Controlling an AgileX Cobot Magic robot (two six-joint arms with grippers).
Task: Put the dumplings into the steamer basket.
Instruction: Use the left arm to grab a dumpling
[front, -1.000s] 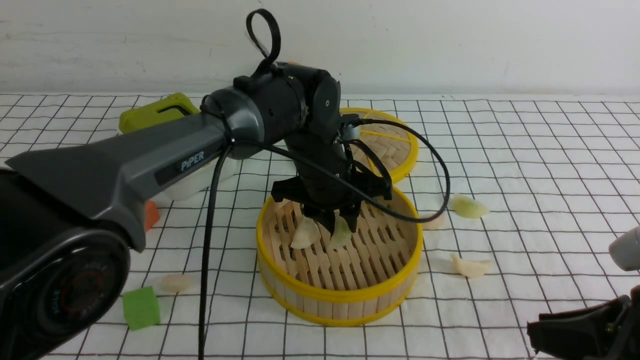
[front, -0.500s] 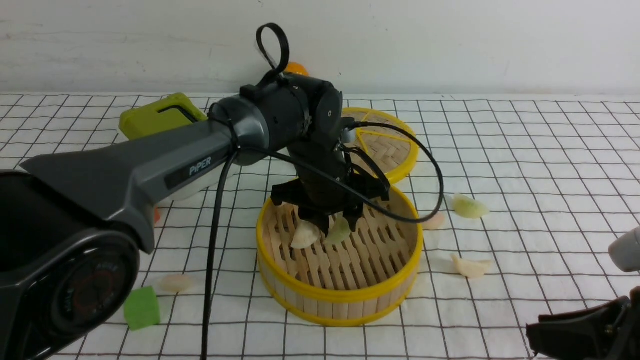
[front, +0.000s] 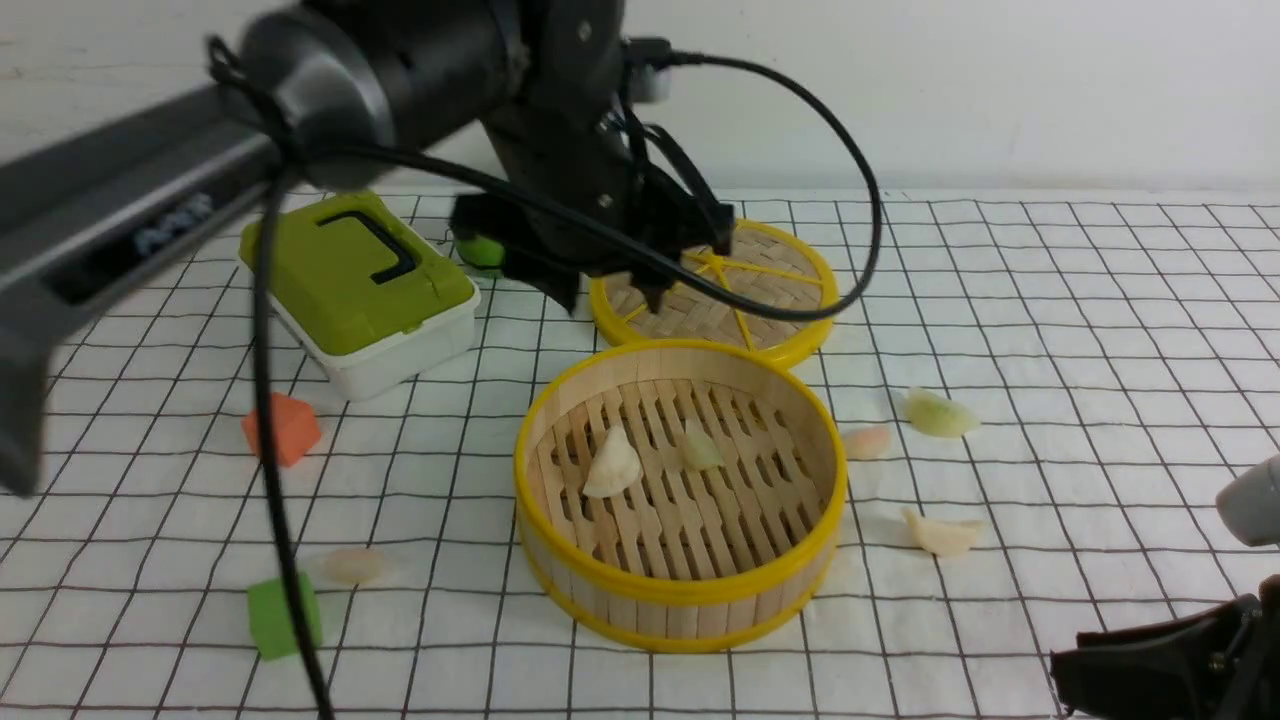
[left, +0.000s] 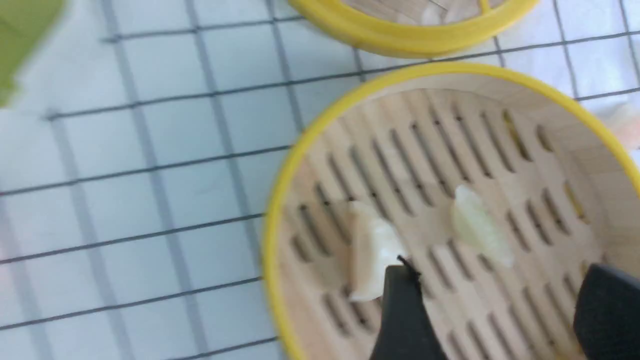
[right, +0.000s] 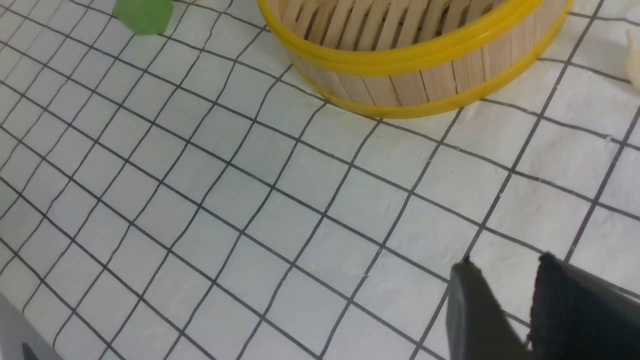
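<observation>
At the far left of the worktop (front: 1050, 300) we see a green cube (front: 284, 616) near the front, an orange cube (front: 283, 428) farther back, and behind that a white box with a green lid (front: 360, 285). A lone dumpling (front: 352, 566) lies just right of the green cube. The left arm (front: 400, 60) hangs raised over the far side of the basket (front: 680, 590), its jaws apart and empty. On the basket's slatted floor we find a white dumpling (front: 612, 465) and, to its right and apart from it, a greenish dumpling (front: 701, 447). The flat woven lid (front: 760, 290) lies just behind the basket. Farther right, a pink dumpling (front: 866, 441) sits just beside the basket wall, a green dumpling (front: 938, 413) lies beyond it, and a cream dumpling (front: 942, 534) lies nearer us. At the far right the right arm (front: 1180, 665) sits low, its jaws a little apart, a thin strip of worktop showing between them, gripping nothing.
</observation>
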